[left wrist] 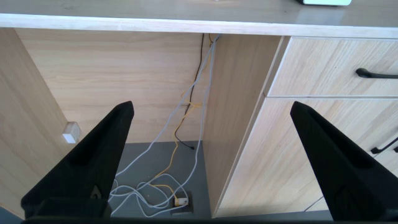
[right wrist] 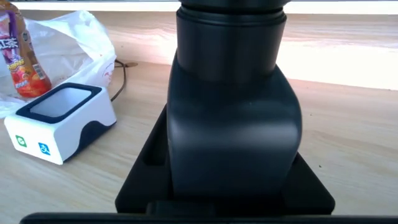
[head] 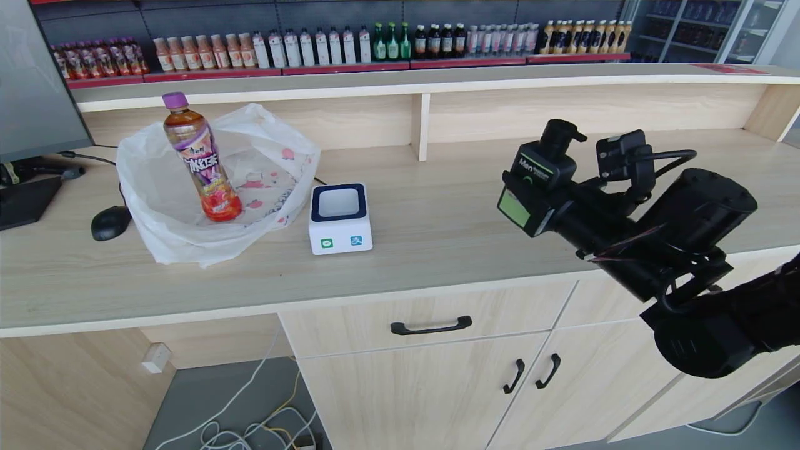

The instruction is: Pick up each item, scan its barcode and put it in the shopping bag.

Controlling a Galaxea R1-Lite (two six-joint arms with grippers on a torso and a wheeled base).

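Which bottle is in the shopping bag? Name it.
The purple-capped tea bottle, upright in the shopping bag; the black pump bottle is in the right gripper.

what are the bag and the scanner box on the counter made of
Crumpled white shopping bag: thin plastic film, semi-translucent, by its creases and sheen. White cube scanner with dark blue-rimmed top: apparently hard moulded plastic, smooth matte sides, glossy window on top.

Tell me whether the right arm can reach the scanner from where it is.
Probably yes: the right gripper, shut on a black pump bottle, hangs beside the scanner with only bare countertop between them.
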